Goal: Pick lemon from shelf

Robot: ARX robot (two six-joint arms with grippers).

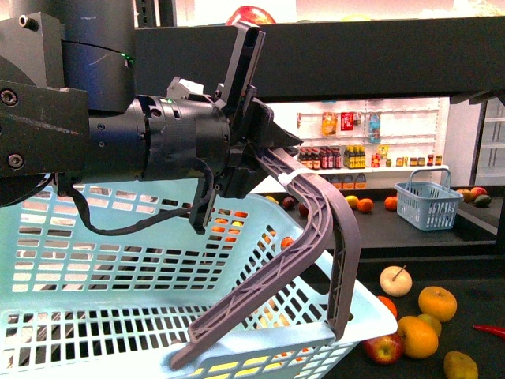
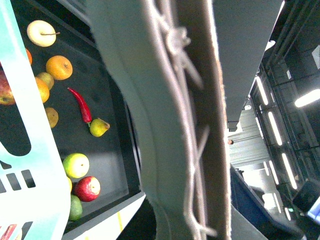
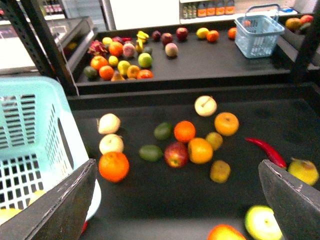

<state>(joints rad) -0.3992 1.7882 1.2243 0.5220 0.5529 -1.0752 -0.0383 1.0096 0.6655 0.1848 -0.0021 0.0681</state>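
Note:
The shelf's lower black tray (image 3: 150, 200) lies under my right gripper (image 3: 175, 200), which is open, its dark fingers (image 3: 60, 205) wide apart over loose fruit. A dull-yellow oval fruit that looks like a lemon (image 3: 220, 171) lies between them, a bit further in; the same fruit (image 1: 461, 365) shows low right in the front view. My left gripper (image 1: 260, 150) is shut on the grey basket handle (image 1: 316, 213), holding the pale blue basket (image 1: 95, 276) up at the left. The handle (image 2: 165, 125) fills the left wrist view.
Oranges (image 3: 114, 166), a red apple (image 3: 176, 154), green fruit (image 3: 150, 152) and a red chilli (image 3: 267, 150) lie around the lemon. A small blue basket (image 3: 257, 30) and more fruit sit on the further tray. The big basket's corner (image 3: 30, 145) is close beside my right gripper.

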